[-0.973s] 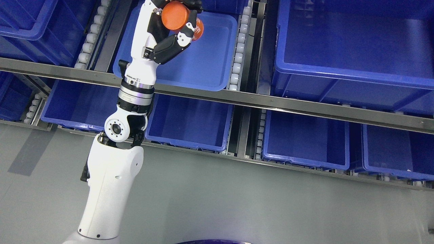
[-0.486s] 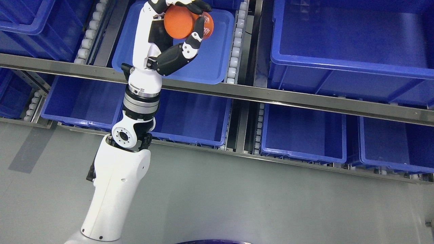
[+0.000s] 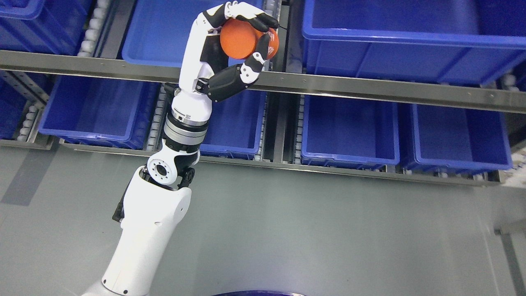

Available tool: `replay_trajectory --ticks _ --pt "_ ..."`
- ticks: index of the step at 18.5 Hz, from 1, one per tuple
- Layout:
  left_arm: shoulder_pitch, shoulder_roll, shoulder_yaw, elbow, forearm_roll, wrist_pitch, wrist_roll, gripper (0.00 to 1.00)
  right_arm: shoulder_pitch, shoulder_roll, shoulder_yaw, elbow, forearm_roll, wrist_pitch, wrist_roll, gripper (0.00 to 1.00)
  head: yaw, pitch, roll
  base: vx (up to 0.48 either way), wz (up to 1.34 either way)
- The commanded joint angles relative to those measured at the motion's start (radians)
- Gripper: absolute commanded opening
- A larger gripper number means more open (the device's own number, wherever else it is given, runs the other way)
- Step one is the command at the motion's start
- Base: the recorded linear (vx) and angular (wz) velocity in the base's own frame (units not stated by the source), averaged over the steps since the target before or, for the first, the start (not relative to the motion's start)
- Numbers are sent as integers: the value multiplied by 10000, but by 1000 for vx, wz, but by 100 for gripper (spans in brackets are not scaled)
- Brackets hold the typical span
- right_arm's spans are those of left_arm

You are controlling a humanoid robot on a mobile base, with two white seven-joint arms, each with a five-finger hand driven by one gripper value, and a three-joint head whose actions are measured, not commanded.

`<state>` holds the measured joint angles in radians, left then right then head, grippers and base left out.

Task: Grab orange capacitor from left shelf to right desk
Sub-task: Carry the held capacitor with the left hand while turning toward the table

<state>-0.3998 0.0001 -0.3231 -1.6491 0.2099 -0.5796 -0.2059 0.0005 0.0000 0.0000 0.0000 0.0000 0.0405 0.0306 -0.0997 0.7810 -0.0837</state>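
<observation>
Fingers [image 3: 263,20] of the left hand [image 3: 230,45] are clamped around the orange capacitor [image 3: 243,38], a smooth round-ended cylinder held up in front of the steel shelf rail [image 3: 370,88]. Since a second ago the hand has drawn back from the shallow blue tray [image 3: 164,37], and the camera has shifted too. Glossy blue plastic bins [image 3: 349,131] fill the shelf behind, above a grey floor [image 3: 328,238].

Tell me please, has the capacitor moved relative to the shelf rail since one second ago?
Yes. The view itself shifted, but against the rail the capacitor in the left hand came nearer and rightward, off the tray.
</observation>
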Motion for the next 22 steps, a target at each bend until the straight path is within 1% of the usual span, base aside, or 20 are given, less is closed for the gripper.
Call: replay_trajectory --ticks 1,2,4,6,14,22 --pt "485 174 -1032 184 109 1329 264 4 332 -175 -107 -230 0 -6 1 100 0 0 0 -162 -584" --pt "516 174 -1094 276 201 1651 279 4 332 -175 -123 -230 0 -6 1 100 0 0 0 -162 -584" --pt "547 174 -1217 475 400 2647 280 3 332 -175 -107 -230 0 -6 1 100 0 0 0 -145 -696" --pt "547 174 -1355 659 478 3293 295 3 332 -175 -107 -230 0 -6 1 100 0 0 0 -103 -793" --pt "516 174 -1539 675 493 3296 295 3 332 -175 -108 -230 0 -6 1 100 0 2 0 -13 -936" --pt "363 174 -1432 675 723 3205 295 4 332 -175 -107 -230 0 -6 1 100 0 4 0 91 -511"
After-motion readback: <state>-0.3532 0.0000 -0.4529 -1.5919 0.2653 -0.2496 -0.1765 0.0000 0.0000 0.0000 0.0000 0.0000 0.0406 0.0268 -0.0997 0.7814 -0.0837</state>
